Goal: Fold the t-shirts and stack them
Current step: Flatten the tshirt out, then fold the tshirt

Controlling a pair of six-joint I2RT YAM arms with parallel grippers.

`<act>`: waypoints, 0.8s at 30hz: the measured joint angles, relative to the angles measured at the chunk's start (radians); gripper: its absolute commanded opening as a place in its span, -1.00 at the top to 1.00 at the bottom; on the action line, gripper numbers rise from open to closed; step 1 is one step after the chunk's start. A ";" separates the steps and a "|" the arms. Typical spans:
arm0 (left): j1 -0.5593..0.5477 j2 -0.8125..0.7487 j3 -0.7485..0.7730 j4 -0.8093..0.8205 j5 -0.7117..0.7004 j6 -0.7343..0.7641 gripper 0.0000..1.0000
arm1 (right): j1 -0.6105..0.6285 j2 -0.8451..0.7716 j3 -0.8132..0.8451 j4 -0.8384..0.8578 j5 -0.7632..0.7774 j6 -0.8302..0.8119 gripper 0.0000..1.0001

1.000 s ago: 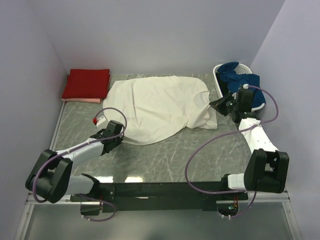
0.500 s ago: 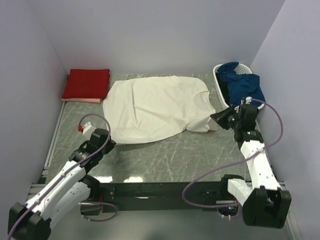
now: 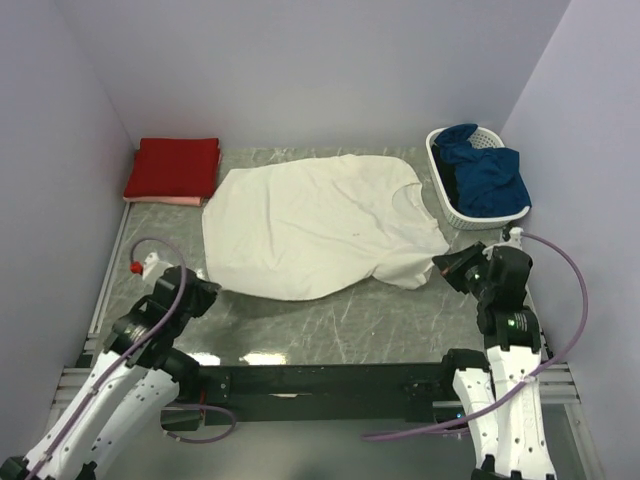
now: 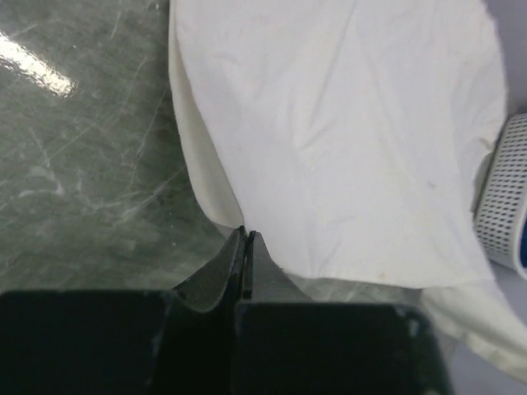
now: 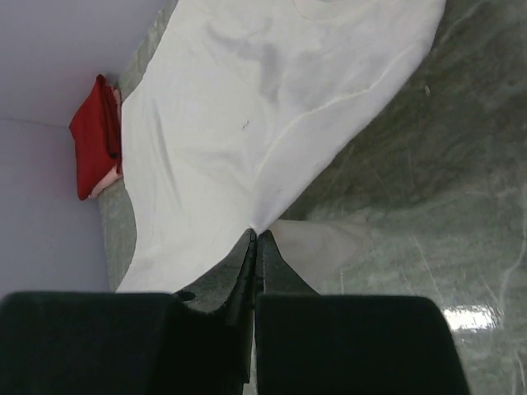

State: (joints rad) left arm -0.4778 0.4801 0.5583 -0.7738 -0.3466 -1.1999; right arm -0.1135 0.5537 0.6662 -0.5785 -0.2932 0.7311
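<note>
Upper left: red t-shirt (image 3: 175, 165) folded, sitting on pink t-shirt (image 3: 160, 201), looks done. Centre: cream t-shirt (image 3: 320, 225) spread out, unfolded; folding and stacking left. Left gripper (image 3: 197, 290), lower left: fingers (image 4: 224, 267) together, pinching hem. Right gripper (image 3: 445, 266), right side: fingers (image 5: 278, 265) clamped on shirt edge.

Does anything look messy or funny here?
Yes. The cream t-shirt lies crooked and wrinkled across the table, pinched by the left gripper and right gripper. Dark blue cloth spills over the white basket's rim.
</note>
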 measured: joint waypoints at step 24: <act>0.000 0.252 0.092 0.099 -0.079 0.077 0.99 | 0.000 0.178 0.004 -0.050 0.068 0.029 1.00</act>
State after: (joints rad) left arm -0.4778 0.7322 0.6502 -0.6750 -0.4259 -1.1233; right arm -0.1135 0.7315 0.6704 -0.6289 -0.2253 0.7597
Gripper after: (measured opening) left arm 0.013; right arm 0.010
